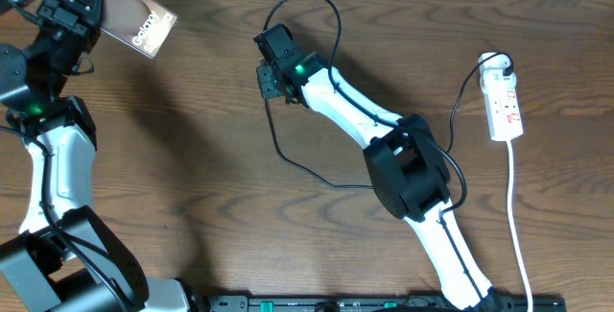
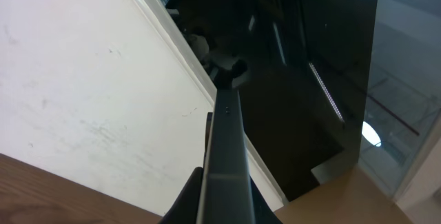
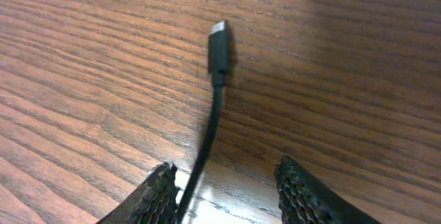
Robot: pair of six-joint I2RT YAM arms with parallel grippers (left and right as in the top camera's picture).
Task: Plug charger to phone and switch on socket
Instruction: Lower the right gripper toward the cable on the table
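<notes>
Nearest you, the white cord (image 1: 519, 226) ran up the right side of the table (image 1: 192, 139) to the socket (image 1: 506, 106). The socket lay flat, with a white plug (image 1: 496, 62) in its far end. Its red switch marks were too small to read.

Mid-table, the charger (image 1: 288, 154) lay slack in a curve on the wood. It passed under your right arm and ran on toward that white plug. A loop of the arm's own cable arched beyond the right gripper (image 1: 271, 80).

In the wrist view the right gripper's jaws stood partway apart. The cable ran up between the mesh-padded fingers (image 3: 155, 196), closer to one than the other, with a clear gap to the second, so no pinch showed. The plug tip (image 3: 219, 45) poked out ahead of the fingers, over bare wood. I couldn't tell whether it touched the table.

Farthest away, at the far-left corner, your left gripper (image 1: 84, 10) was clamped on one end of the phone (image 1: 139, 19). The phone was held off the table and tilted, with its mirrored back and "Galaxy" lettering facing up. The left wrist view showed only its grey edge (image 2: 224, 162), seen end-on and rising from between the fingers. The phone and the plug tip were well apart.
</notes>
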